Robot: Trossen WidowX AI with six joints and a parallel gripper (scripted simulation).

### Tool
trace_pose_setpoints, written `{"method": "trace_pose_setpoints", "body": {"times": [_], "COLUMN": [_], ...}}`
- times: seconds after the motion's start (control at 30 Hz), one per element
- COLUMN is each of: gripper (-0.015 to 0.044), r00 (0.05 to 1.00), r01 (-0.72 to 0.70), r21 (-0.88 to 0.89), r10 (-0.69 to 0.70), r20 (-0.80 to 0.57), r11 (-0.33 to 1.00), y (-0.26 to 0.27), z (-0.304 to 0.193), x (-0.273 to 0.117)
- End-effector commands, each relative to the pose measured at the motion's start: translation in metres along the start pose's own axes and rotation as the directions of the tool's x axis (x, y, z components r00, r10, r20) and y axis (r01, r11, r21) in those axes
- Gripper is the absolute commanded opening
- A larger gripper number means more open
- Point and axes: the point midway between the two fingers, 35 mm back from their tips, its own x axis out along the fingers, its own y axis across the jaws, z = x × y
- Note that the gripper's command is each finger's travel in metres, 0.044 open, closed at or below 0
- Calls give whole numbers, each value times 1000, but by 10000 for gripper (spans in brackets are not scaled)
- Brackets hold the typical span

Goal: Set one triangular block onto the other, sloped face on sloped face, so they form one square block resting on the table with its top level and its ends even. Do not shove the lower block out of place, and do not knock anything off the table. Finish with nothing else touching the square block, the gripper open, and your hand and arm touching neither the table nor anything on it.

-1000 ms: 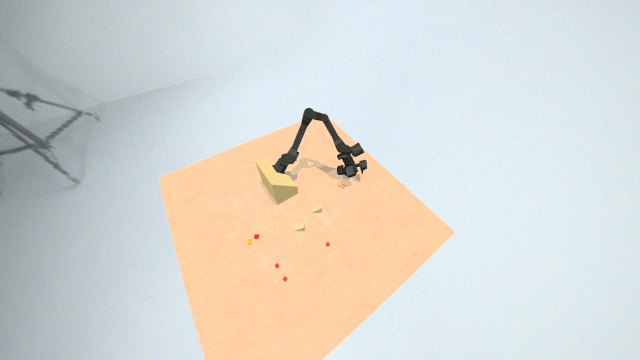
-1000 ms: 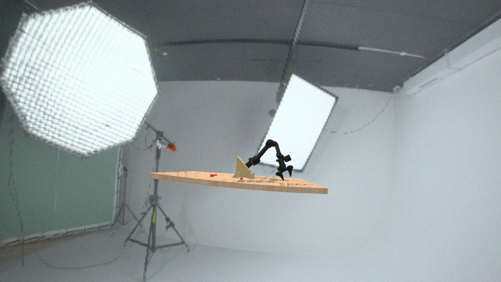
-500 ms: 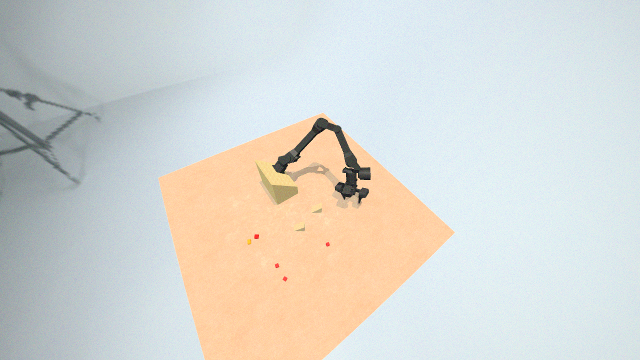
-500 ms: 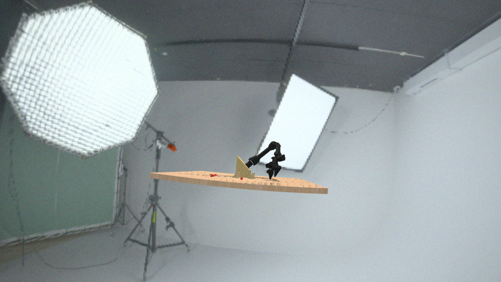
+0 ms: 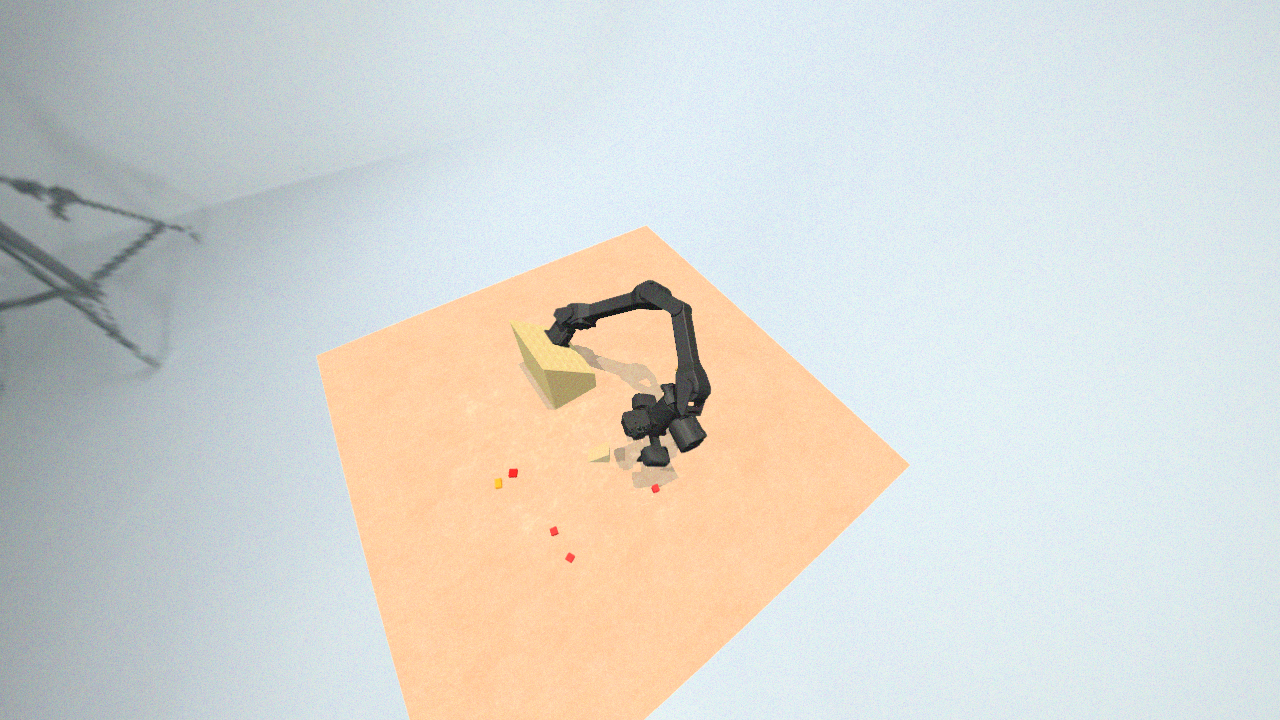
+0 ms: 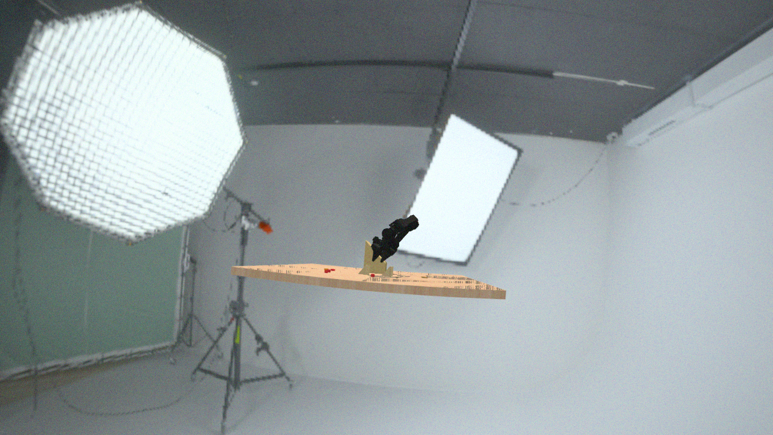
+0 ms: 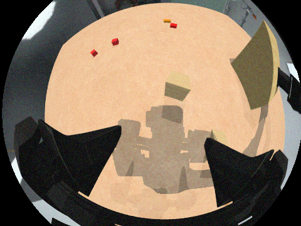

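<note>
One small pale-yellow triangular block (image 5: 599,454) (image 7: 179,81) lies on the table (image 5: 760,501) (image 7: 81,85), ahead of the fingers in the wrist view. The second triangular block (image 7: 220,137) shows partly behind the right fingertip in the wrist view; in the top view the arm hides it. The two blocks lie apart. A small pale piece (image 6: 389,270) shows in the exterior view, but I cannot tell which block it is. My gripper (image 5: 647,431) (image 6: 377,259) (image 7: 165,137) is wide open and empty, pointing down above the table near the blocks.
A large pale wedge (image 5: 554,358) (image 7: 255,69) stands by the arm's base. Red cubes (image 5: 512,472) (image 5: 553,531) (image 5: 570,557) lie farther out, with a yellow piece (image 5: 498,483) (image 7: 167,21) near one. Another red cube (image 5: 655,488) lies close to the gripper's shadow.
</note>
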Motion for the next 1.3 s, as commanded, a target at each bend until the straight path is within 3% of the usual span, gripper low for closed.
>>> {"method": "trace_pose_setpoints", "body": {"times": [0.0, 1.27], "gripper": [440, 440], "r00": [994, 993], "r01": [110, 118], "r21": [129, 137], "r10": [-112, -120], "r20": [6, 5], "r11": [985, 984], "y": [5, 0], "z": [41, 46], "x": [1, 53]}}
